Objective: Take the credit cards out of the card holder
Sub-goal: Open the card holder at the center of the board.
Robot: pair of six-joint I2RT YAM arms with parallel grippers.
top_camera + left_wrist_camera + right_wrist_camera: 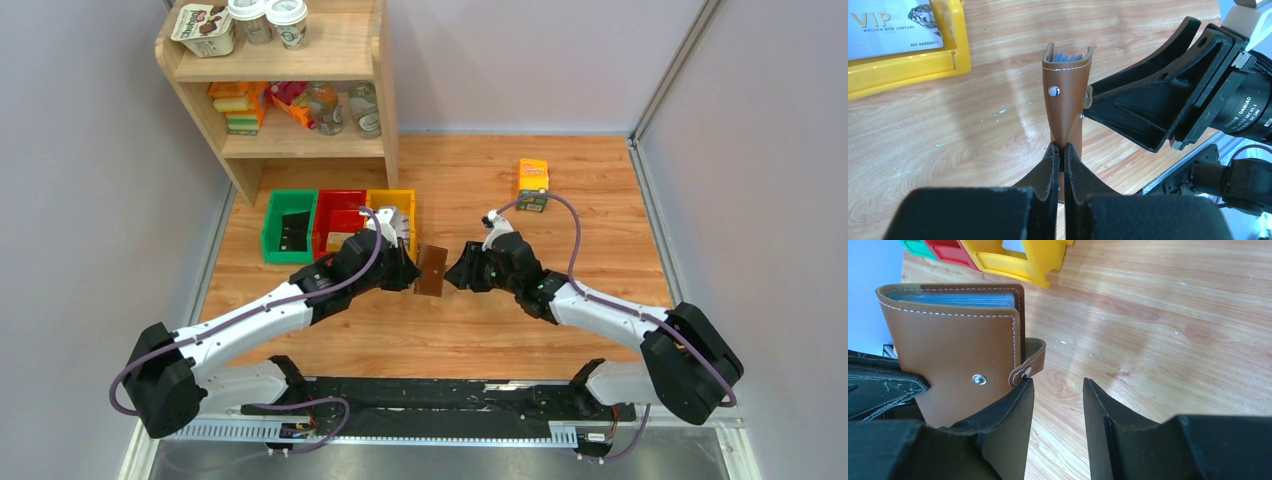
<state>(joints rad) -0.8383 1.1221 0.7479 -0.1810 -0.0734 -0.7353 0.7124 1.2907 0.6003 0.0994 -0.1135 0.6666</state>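
Left claw (pixel 1060 150) was pinched tight on bottom of card holder (pixel 1065 95), holding it up over middle of table (pixel 480 330). Right claw (pixel 1058 385) was partly open, nothing in it, one finger (pixel 1008 410) touching clasp tab (pixel 1030 362) (snap looked undone). Best was to pinch tab, pull cover open slowly, left grip firm. Bare wood lay toward right edge. Yellow bin (pixel 1013 270) sat close, toward far left corner.
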